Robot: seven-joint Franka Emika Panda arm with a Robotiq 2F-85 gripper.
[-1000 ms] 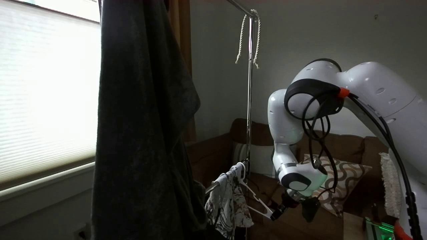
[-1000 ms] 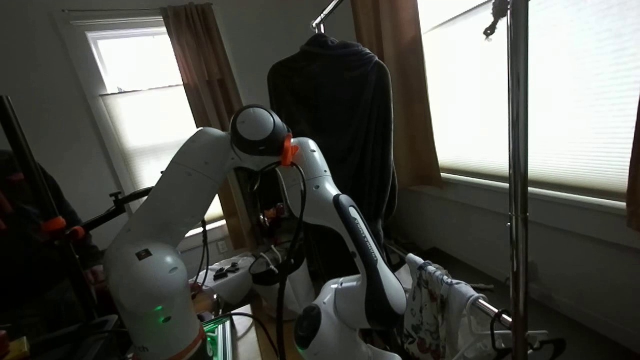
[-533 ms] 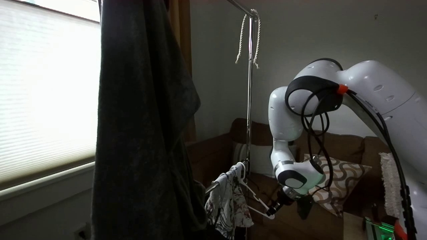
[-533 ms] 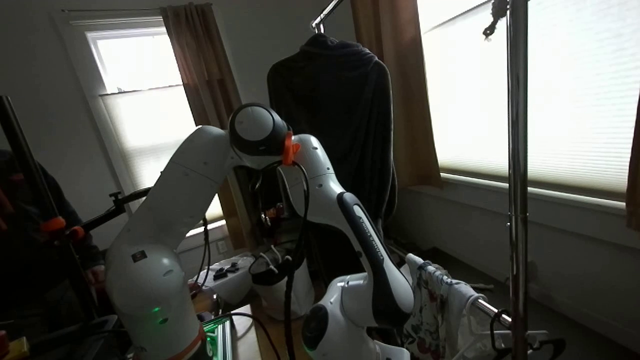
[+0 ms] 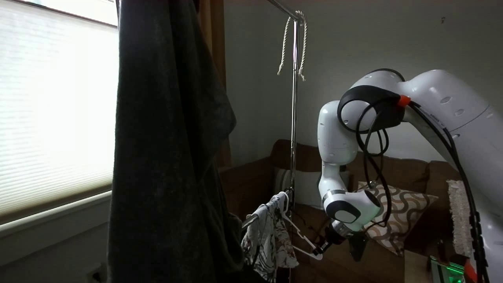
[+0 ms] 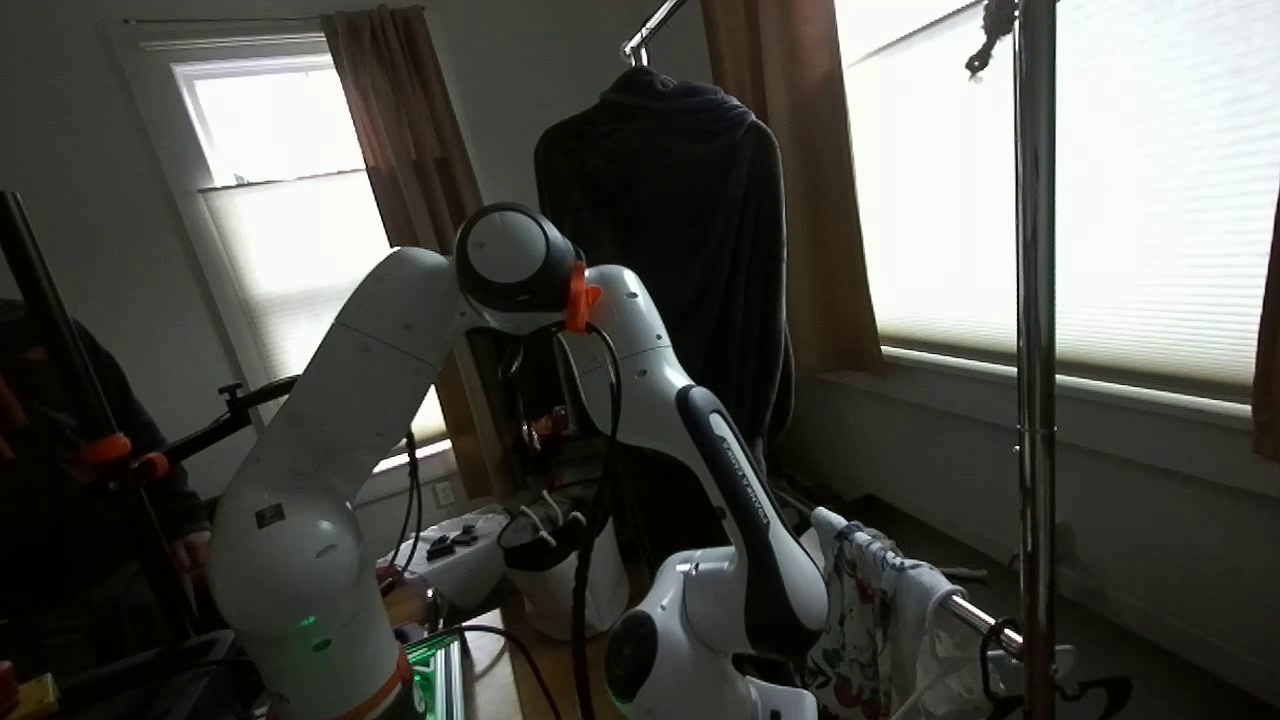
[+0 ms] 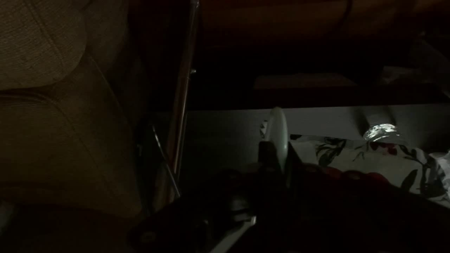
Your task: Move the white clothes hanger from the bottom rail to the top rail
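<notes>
White clothes hanger (image 5: 308, 242): hanging on the bottom rail (image 5: 250, 221) close to the upright post (image 5: 294, 118), its hook looping over the metal just beside the floral garment (image 7: 372, 158).
Hanger's pointing: in an exterior view the hook is rising at the left, while the gripped shoulder corner is pointing down and to the right.
Hanger's long axis: the lower bar is sloping down from left to right, so the hanger is sitting tilted; in the wrist view the corner is narrowing toward the far side, appearing nearly end-on.
Gripper (image 7: 280, 147): pinching the hanger near that corner, its fingers (image 7: 267, 153) standing only the hanger's thickness apart, one on each side.
Robot arm (image 5: 337, 137): standing at the right in an exterior view, its joints bending over toward the bottom rail.
Top rail (image 5: 282, 8): running above, a rope (image 5: 304, 47) dangling over its end at the post and a dark garment (image 6: 670, 250) hanging from it.
Sofa (image 5: 412, 173): lining the far side in an exterior view and filling the left in the wrist view; its patterned pillow (image 5: 408, 208) is showing only in an exterior view.
Black hanger (image 6: 1108, 684): jutting to the right of the near post in an exterior view.
</notes>
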